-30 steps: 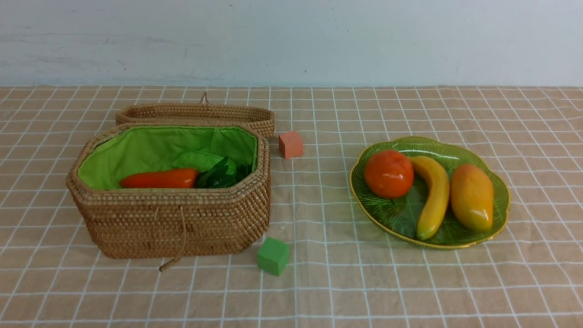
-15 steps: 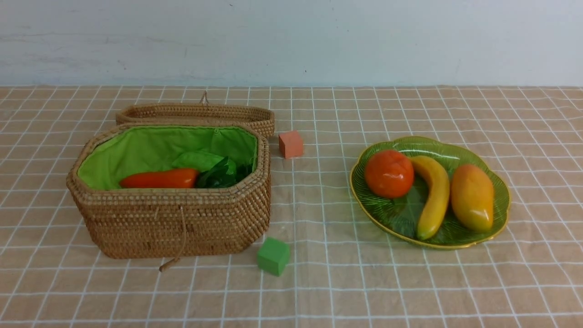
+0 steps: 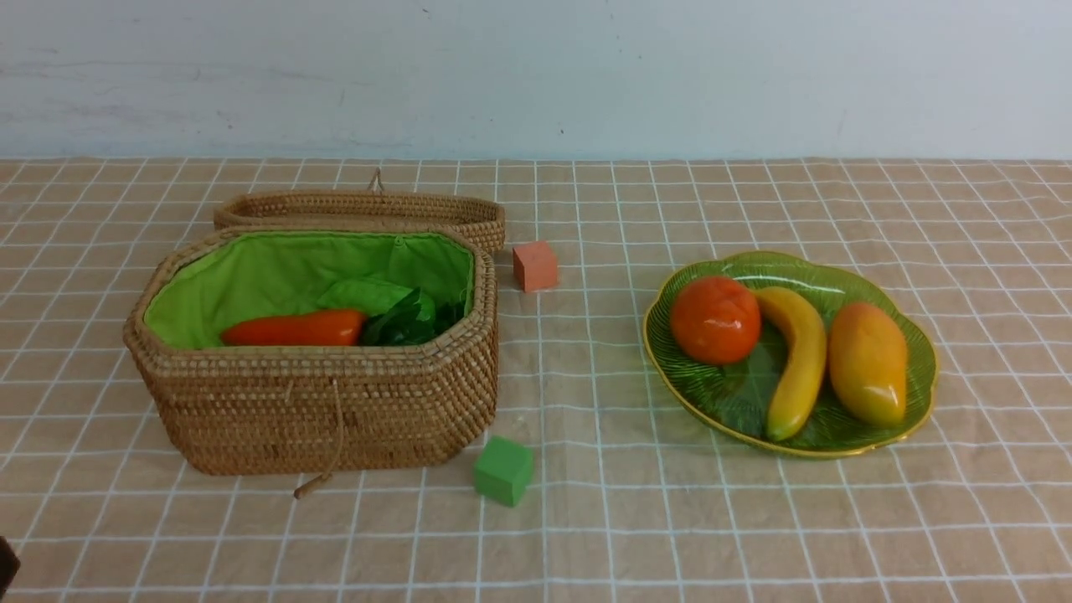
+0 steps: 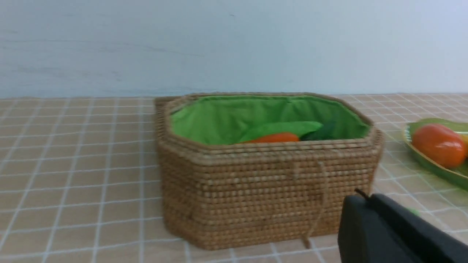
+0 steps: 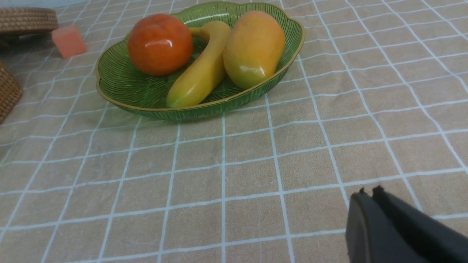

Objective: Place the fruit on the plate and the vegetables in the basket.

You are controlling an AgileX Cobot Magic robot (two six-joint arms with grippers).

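The basket [image 3: 318, 402] is standing on the left part of the desk [image 3: 586, 536], which is wearing a beige cloth with white squares. The basket is open, and its green lining [image 3: 276, 268] is showing inside. A carrot [image 3: 293, 328] is lying in it along the near wall, with its dark green leaves [image 3: 406, 322] pointing to the right. Behind the carrot a light green thing [image 3: 364, 293] is showing, but I cannot tell which vegetable it is. The other vegetables are not showing over the rim. The lid [image 3: 360, 209] is lying flat on the desk just behind the basket, touching it or almost touching it.

The plate [image 3: 837, 276] is sitting on the right part of the desk, well apart from the basket. Three fruits are lying on it side by side: the persimmon [image 3: 714, 319] on the left, the banana [image 3: 796, 356] in the middle and the mango [image 3: 868, 362] on the right. The banana is touching the persimmon and lying just beside the mango.

An orange cube [image 3: 534, 265] is resting on the desk near the right end of the lid. A green cube [image 3: 502, 470] is resting close to the near right corner of the basket.

The left gripper [image 4: 360, 199] is hanging well above the desk in front of the basket, clenched and holding nothing. The right gripper [image 5: 369, 191] is hanging over the bare cloth on the near side of the plate, also clenched and empty, with its two tips pressed together.
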